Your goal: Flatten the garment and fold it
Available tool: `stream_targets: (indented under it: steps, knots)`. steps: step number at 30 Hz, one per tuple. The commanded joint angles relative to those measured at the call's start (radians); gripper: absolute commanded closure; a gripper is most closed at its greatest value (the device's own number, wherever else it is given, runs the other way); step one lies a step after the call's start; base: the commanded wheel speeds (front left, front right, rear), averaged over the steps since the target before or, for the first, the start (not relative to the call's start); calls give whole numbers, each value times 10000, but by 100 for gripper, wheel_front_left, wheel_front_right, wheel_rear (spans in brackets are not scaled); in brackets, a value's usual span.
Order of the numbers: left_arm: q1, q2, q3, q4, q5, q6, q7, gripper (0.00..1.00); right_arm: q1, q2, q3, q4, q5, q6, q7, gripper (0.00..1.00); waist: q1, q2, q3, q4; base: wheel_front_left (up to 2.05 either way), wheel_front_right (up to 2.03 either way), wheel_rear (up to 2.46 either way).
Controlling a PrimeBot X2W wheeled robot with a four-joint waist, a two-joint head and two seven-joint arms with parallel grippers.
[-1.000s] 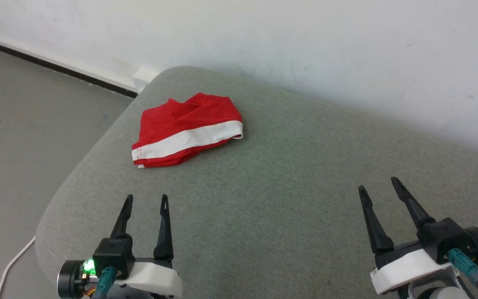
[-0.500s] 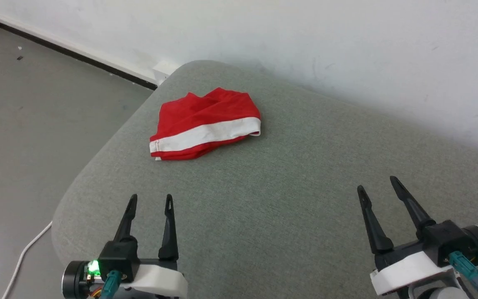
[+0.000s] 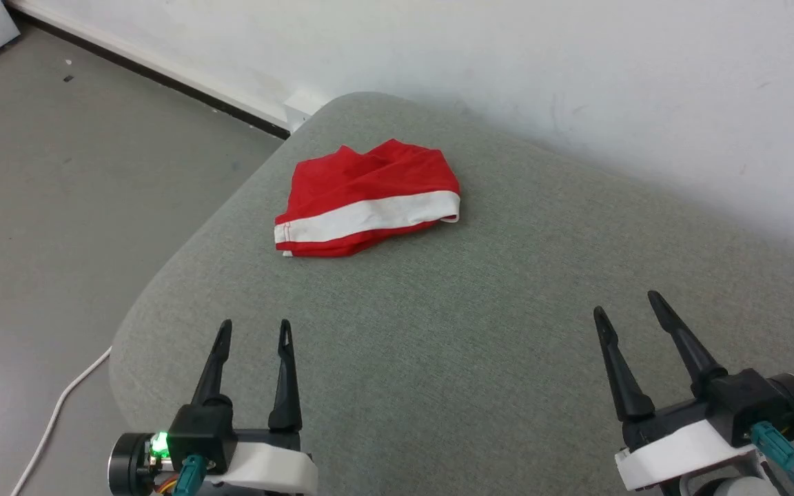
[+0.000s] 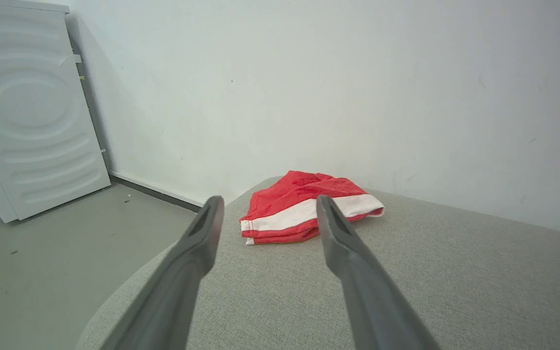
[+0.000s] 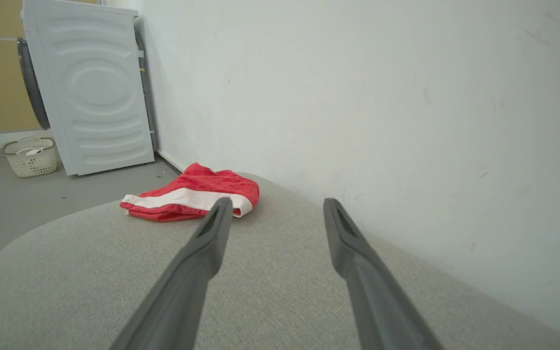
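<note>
Only the camera pans left; crumpled red white-banded fabric shorts lie at 11 o'clock; left pincer and right pincer gape empty.

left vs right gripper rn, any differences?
The left gripper sits nearer the garment than the right gripper. The left's fingers point nearly straight up the head view, while the right's lean left. Seen from the wrists, the garment lies between the left's fingers but left of the right's. Both are open, empty and over the grey cushion.
</note>
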State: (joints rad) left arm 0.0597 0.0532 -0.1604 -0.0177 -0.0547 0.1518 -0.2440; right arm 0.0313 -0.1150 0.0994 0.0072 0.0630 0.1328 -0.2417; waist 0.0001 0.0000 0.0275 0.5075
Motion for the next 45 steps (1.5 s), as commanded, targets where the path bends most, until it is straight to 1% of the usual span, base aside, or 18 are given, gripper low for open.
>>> stream_targets:
  steps: [1, 5, 11, 19, 22, 24, 28, 32, 37, 40, 45]
  knots:
    - [134, -29, -40, -35, -54, 89, -101, 0, 87, -47, 23, -12, 93, -20, -124, 0, -1, 0, -1, 82, 0, 0, 0]
    - [138, -30, -92, -54, -53, 133, -178, 0, 107, -53, 4, 25, 165, -21, -201, 0, -1, 0, -6, 227, 0, 0, 0]
    - [107, -30, -83, -102, -38, 133, -178, 0, 91, -46, -4, 11, 168, -21, -201, 0, -1, 0, 8, 210, 0, 0, 0]
    - [65, -30, -111, -45, -80, -11, -178, 0, 22, -75, -7, -35, 164, -21, -201, 0, -1, 0, 94, 135, 0, 0, 0]
    - [-96, -25, -38, 45, -245, -209, -178, 0, -47, -176, 41, -117, 141, -21, -201, 0, -1, 0, 328, -11, 0, 0, 0]
    - [-332, 21, 24, 278, -397, -455, -178, 0, -128, -294, 83, -187, 129, -21, -201, 0, -1, 0, 548, -177, 0, 0, 0]
    - [-1185, 287, 163, 922, -682, -965, -141, 0, -308, -566, 116, -394, 106, -21, -201, 0, -1, 0, 1123, -604, 0, 0, 0]
    - [-2510, 782, 250, 1616, -803, -1430, 616, 0, -550, -904, 185, -705, 137, -21, -201, 0, -1, 0, 1796, -1128, 0, 0, 0]
    - [-4352, 1271, 678, 2713, -1482, -1972, 2003, 0, -903, -1250, 210, -1179, 221, -21, -201, 0, -1, 0, 2612, -1788, 0, 0, 0]
    - [-5367, 1746, 840, 3721, -1807, -2244, 3143, 0, -1086, -1413, 273, -1451, 259, -21, -201, 0, -1, 0, 3030, -2156, 0, 0, 0]
    - [-6799, 2292, 998, 5083, -2462, -2521, 5130, 0, -1332, -1654, 302, -1951, 326, -21, -201, 0, -1, 0, 3629, -2679, 0, 0, 0]
